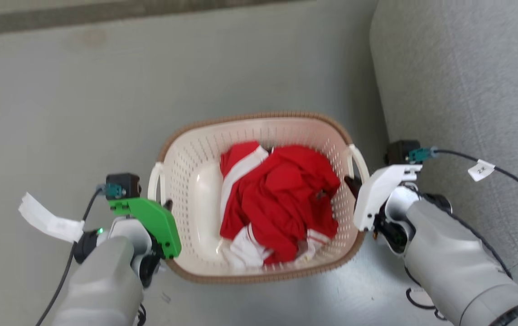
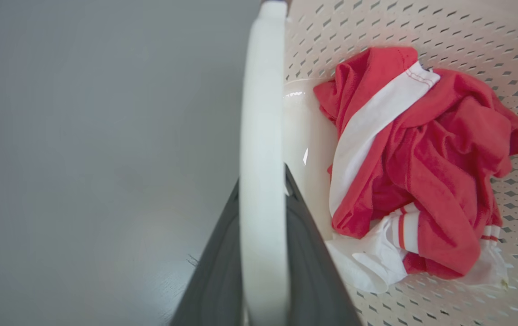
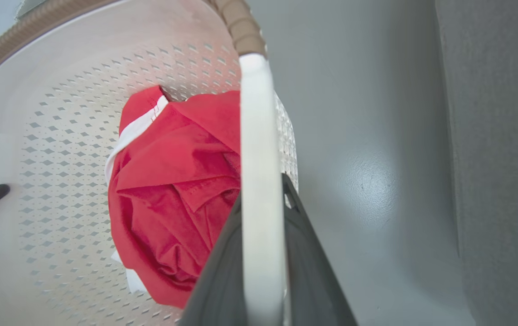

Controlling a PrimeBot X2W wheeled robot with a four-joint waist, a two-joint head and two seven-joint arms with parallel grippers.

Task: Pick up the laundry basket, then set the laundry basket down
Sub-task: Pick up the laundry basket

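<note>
Laundry basket (image 1: 263, 116) sits low over the grey floor (image 1: 82, 113), centered between both arms, with a crumpled red-and-white garment (image 1: 281, 199) inside; can't tell if the base touches the floor. Left gripper (image 1: 167, 206) has its dark fingers (image 2: 222, 253) clamped on the white left loop handle (image 2: 262, 136), and right gripper (image 1: 354, 185) has its fingers (image 3: 313, 271) clamped on the right loop handle (image 3: 259, 158). Grey fabric-covered furniture (image 1: 467, 81) stands just beside the basket's right end.

Head view: looks steeply down on the laundry basket (image 1: 259, 117) from its near side. Left wrist view: close along the left handle (image 2: 263, 136). Right wrist view: close along the right handle (image 3: 261, 158). All three share the red garment (image 1: 286, 199).
</note>
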